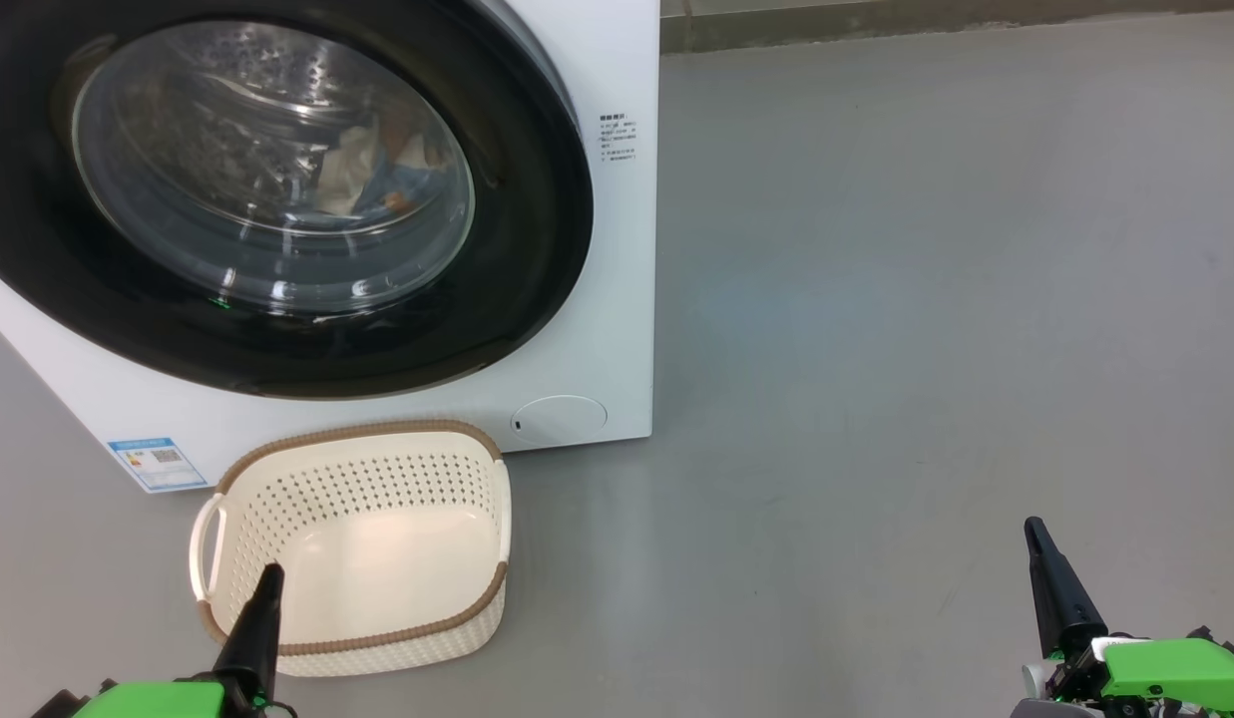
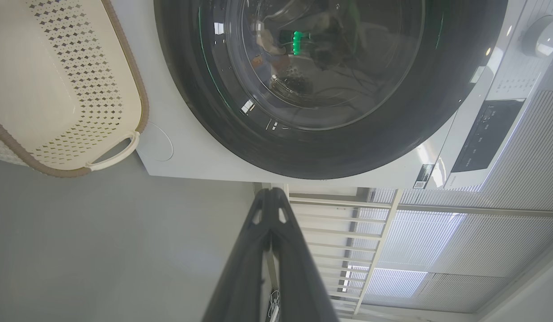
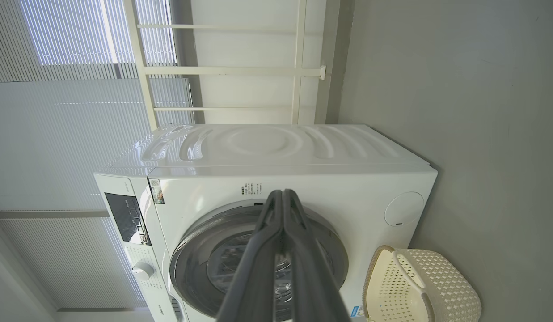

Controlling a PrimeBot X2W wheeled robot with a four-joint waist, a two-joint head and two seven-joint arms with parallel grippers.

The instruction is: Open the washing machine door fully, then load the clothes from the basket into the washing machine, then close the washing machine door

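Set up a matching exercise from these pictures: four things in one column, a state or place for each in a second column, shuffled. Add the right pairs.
Column one
1. washing machine door
2. clothes
3. basket
4. left gripper

Column two
A. empty, standing on the floor
B. shut, its fingers pressed together
C. closed
D. inside the washing machine, seen through the glass

Right pairs: 1-C, 2-D, 3-A, 4-B
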